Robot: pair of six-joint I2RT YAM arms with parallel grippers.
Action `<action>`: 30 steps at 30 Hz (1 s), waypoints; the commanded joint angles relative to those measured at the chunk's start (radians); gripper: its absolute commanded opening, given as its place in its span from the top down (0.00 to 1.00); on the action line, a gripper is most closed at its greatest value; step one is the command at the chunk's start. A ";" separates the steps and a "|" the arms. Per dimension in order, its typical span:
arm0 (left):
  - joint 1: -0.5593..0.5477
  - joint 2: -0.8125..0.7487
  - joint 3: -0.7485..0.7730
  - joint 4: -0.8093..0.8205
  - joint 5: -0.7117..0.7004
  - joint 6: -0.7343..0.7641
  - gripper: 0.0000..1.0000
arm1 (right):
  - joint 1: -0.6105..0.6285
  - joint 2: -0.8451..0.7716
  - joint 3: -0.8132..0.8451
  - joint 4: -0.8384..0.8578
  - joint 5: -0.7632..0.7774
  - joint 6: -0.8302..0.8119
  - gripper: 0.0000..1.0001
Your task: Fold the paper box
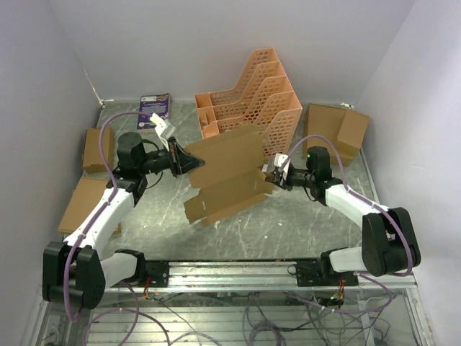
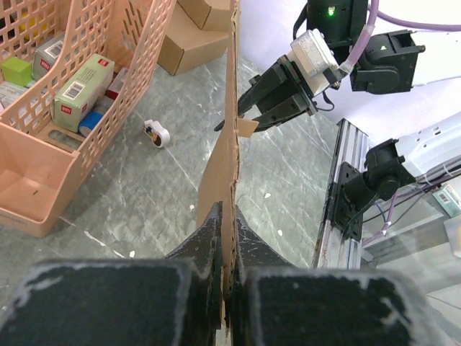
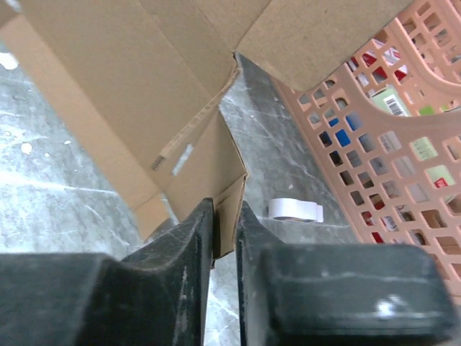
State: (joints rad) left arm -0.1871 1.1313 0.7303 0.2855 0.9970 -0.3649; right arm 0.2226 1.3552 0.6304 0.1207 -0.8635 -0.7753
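Left gripper [image 1: 186, 161] is clamped tight on the left edge of the cardboard sheet [image 1: 229, 176], which stands nearly upright between the two arms, just in front of the orange rack [image 1: 252, 94]. Right gripper [image 1: 271, 171] pinches a small tab on its right edge.

Matt brown cardboard paper box [image 1: 230, 169], smooth orange plastic rack [image 1: 252, 94]
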 commanded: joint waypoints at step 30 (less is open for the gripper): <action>-0.088 0.036 0.120 -0.465 -0.252 0.331 0.93 | 0.090 0.037 0.040 0.188 0.210 0.369 1.00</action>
State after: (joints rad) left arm -0.2703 1.1542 0.8463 -0.0868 0.8124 -0.0689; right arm 0.3027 1.4220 0.6529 0.2539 -0.6575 -0.3965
